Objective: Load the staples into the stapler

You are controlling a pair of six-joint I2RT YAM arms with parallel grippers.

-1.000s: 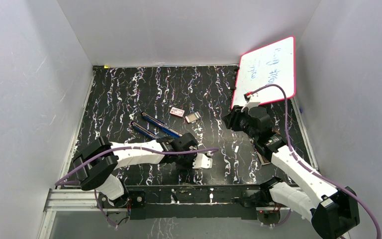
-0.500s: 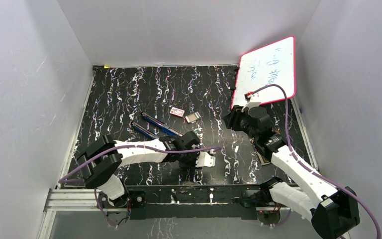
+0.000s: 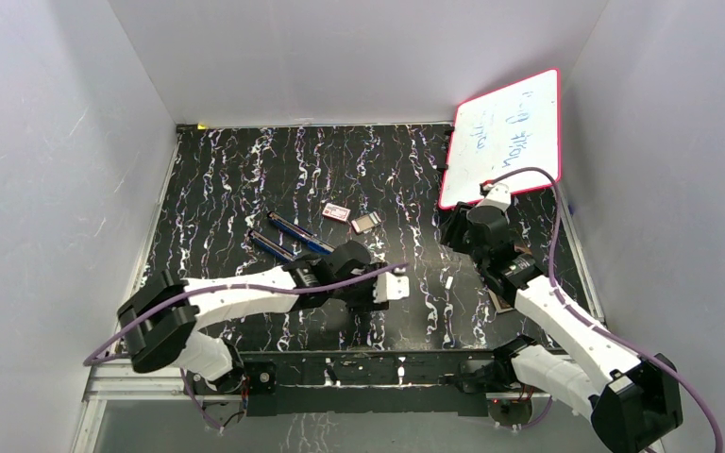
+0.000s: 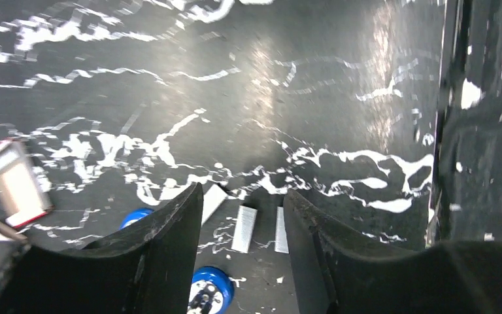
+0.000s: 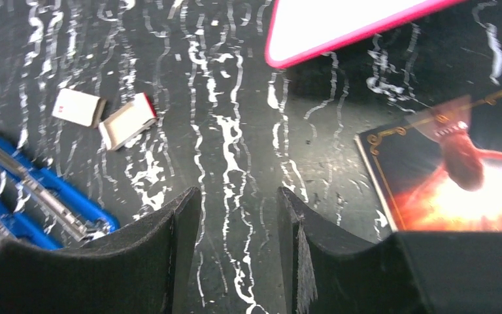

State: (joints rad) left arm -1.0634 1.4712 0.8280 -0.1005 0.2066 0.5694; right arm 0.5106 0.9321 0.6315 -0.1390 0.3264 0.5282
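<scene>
Lying flat on the black marbled table (image 4: pixel 340 78), the staples (image 4: pixel 244 227) show in the left wrist view as three short silvery strips, side by side, with narrow gaps between them. They sit in the space framed by the left gripper (image 4: pixel 242 194), whose jaws stand apart with nothing pinched between them. Whether its fingers touch the table cannot be told. Two round blue pieces (image 4: pixel 210 296) sit just below and left of the strips, and what they belong to is unclear.

From above, two blue staplers lie side by side left of the middle, their near ends close to the left arm's wrist. Just beyond them rest a small red-and-white box (image 3: pixel 337 212) and, beside that, a pale open tray (image 3: pixel 365 223).

Well to the right, the right gripper (image 5: pixel 238 194) hangs over bare table with its jaws spread and empty. A picture card (image 5: pixel 451 173) lies to its right. A pink-rimmed whiteboard (image 3: pixel 505 132) with scribbles leans at the far right
</scene>
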